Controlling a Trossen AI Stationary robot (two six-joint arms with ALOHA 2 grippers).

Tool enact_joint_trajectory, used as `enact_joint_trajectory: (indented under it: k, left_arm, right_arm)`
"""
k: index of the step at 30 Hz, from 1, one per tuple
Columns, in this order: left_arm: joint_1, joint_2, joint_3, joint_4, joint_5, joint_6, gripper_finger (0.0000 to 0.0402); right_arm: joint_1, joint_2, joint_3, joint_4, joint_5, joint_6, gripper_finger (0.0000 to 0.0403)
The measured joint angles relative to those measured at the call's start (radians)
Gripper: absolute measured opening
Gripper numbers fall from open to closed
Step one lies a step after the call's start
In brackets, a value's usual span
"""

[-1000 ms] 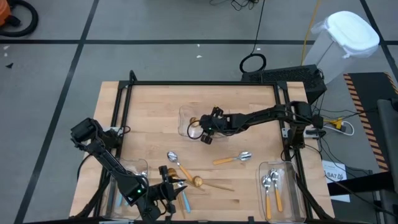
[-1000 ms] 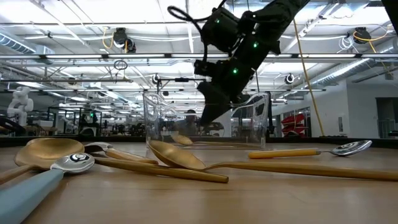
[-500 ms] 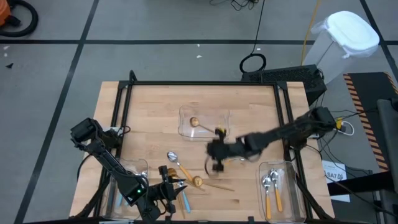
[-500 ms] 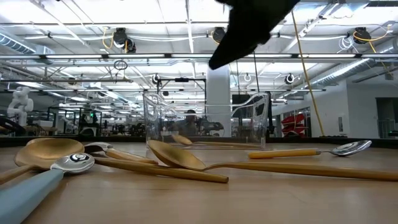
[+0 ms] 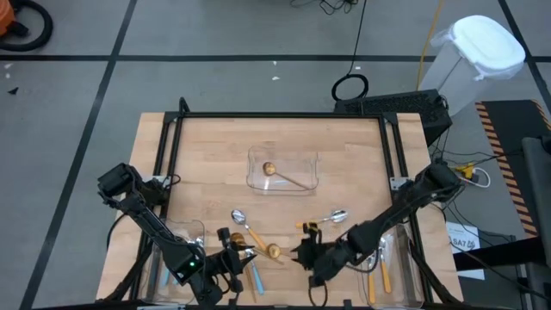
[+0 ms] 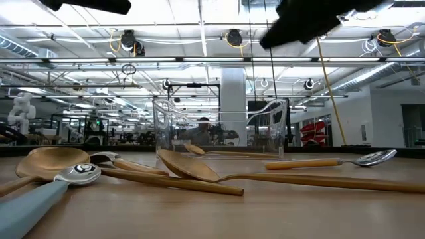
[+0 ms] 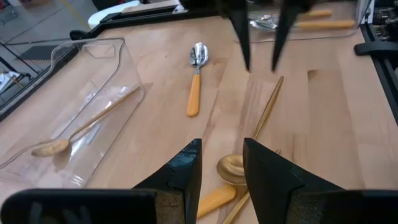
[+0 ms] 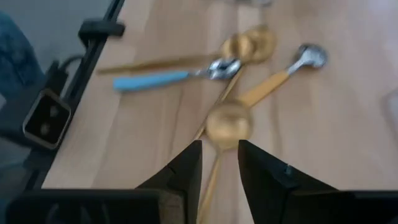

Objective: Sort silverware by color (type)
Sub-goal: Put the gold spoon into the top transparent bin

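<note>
I had my right claw (image 5: pixel 303 255) hanging parted and empty over the counter (image 5: pixel 207 155), a gold spoon (image 8: pixel 227 127) just ahead of its tips. I judged this the reach for that spoon: drop, close, carry. Beyond lay a blue-handled spoon (image 8: pixel 168 77). Left claw (image 5: pixel 231 258) waited, slightly parted, empty.

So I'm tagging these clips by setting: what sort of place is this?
Most likely a robotics lab or workshop in a large industrial hall. The wooden table sits on a bare grey floor marked with dark lines, and the low view shows ceiling pipes and hanging lights over open workspace.
</note>
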Motion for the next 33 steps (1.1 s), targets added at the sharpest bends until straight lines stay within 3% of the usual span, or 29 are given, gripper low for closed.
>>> enact_joint_trajectory:
  k: [9, 17, 33]
  left_arm:
    - [-0.001, 0.0, 0.0, 0.002, 0.0, -0.01, 0.0117]
    - [-0.001, 0.0, 0.0, 0.0, 0.0, -0.016, 0.0117]
    - [0.019, 0.0, 0.0, 0.0, 0.0, -0.002, 0.0117]
  right_arm:
    - [0.03, 0.104, 0.0, 0.014, -0.002, 0.1, 0.01]
    - [0.028, 0.18, 0.0, 0.103, -0.053, -0.008, 0.01]
    - [-0.015, 0.263, 0.002, 0.128, -0.021, 0.04, 0.01]
